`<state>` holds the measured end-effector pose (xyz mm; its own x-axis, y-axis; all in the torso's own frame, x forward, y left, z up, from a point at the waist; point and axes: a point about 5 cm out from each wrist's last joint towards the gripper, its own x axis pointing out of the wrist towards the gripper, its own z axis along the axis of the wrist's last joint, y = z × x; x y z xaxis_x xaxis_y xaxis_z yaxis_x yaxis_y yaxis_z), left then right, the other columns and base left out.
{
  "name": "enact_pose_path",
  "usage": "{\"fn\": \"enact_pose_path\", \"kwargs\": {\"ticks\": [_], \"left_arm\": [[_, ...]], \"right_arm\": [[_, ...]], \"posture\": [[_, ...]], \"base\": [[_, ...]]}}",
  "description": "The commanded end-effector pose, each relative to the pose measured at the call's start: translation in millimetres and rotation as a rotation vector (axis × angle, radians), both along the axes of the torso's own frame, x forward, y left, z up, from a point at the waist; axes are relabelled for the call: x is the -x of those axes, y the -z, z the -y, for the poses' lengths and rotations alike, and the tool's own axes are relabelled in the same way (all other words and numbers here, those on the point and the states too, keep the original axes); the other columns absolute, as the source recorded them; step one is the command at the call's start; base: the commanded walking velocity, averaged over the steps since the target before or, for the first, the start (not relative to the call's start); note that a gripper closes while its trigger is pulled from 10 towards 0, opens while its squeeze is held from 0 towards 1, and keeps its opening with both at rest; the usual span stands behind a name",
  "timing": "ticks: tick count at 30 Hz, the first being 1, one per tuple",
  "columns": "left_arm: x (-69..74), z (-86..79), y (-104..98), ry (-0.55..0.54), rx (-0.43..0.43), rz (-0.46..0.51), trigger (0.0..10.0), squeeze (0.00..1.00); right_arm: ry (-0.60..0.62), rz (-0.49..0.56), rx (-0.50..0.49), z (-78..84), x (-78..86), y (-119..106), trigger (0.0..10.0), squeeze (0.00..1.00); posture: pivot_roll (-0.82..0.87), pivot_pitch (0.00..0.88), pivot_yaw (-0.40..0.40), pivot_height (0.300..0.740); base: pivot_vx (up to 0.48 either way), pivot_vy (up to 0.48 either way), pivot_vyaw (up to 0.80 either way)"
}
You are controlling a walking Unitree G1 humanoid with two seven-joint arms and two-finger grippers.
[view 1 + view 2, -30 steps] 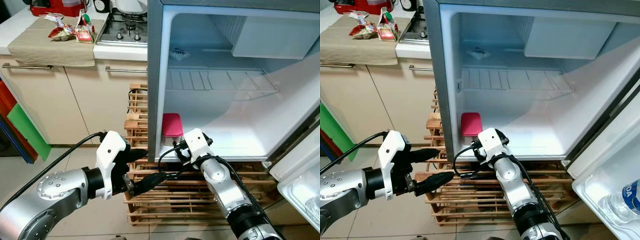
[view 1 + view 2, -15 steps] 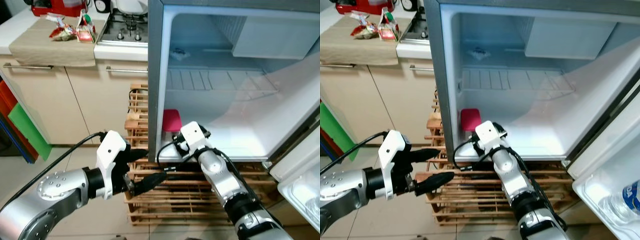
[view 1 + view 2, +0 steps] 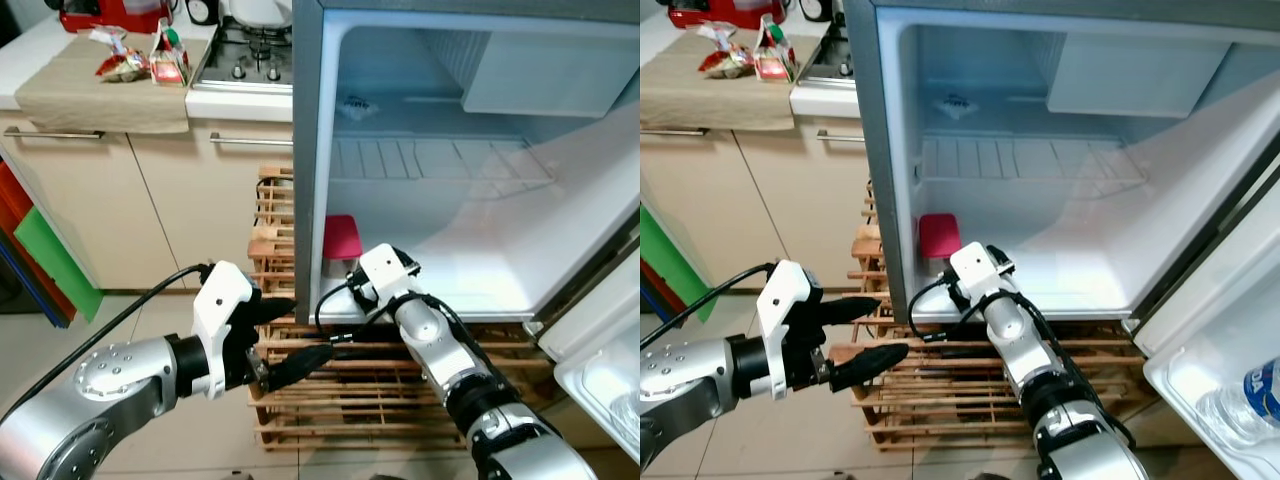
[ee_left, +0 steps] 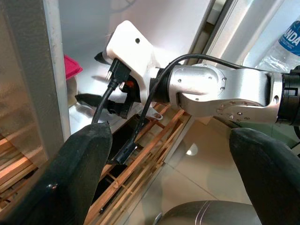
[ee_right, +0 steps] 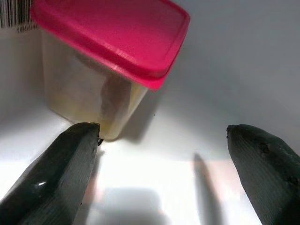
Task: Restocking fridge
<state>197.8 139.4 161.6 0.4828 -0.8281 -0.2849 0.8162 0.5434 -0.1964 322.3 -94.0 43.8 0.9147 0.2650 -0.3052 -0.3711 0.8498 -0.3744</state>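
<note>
The pink-lidded container [image 5: 101,61] stood on the fridge [image 3: 480,270] floor, at its front left corner. The right gripper [image 5: 154,173] was spread wide just before it, one fingertip [image 5: 70,164] near its base, gripping nothing. The left gripper [image 3: 285,340] hovered apart, empty, by the wooden rack [image 3: 330,400]. The door's water bottle [image 4: 283,47] read "NDA" (partial); the barcode sticker [image 5: 16,16] was unreadable.

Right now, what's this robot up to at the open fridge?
It is restocking the fridge. A tub with a pink lid stands on the fridge floor near the left wall. The right gripper is just in front of it, fingers open and not holding it. The left gripper hovers open outside, in front of the wooden rack under the fridge. A water bottle sits in the door shelf.
</note>
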Motion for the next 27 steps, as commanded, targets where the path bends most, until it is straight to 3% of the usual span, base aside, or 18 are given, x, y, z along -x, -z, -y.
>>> {"fn": "enact_pose_path", "kwargs": {"ticks": [1,17,27], "left_arm": [[-0.1,1.4,-0.8,0.017,-0.005,0.002,10.0,0.00],[-1.6,1.7,-1.5,0.023,-0.010,0.005,10.0,0.00],[-9.9,4.6,3.2,0.033,-0.007,0.010,10.0,0.00]], "right_arm": [[0.000,0.020,-0.003,-3.7,-5.1,-5.4,10.0,0.05],[0.008,0.063,0.017,-9.2,-25.9,-25.2,10.0,0.05],[0.008,0.041,0.027,-8.7,-19.9,-15.4,10.0,0.05]], "posture": [[0.12,0.009,-0.020,0.740],[0.12,0.006,-0.015,0.740],[0.10,0.000,-0.011,0.740]], "base": [[0.000,0.000,0.00],[0.000,0.000,0.00],[0.000,0.000,0.00]]}}
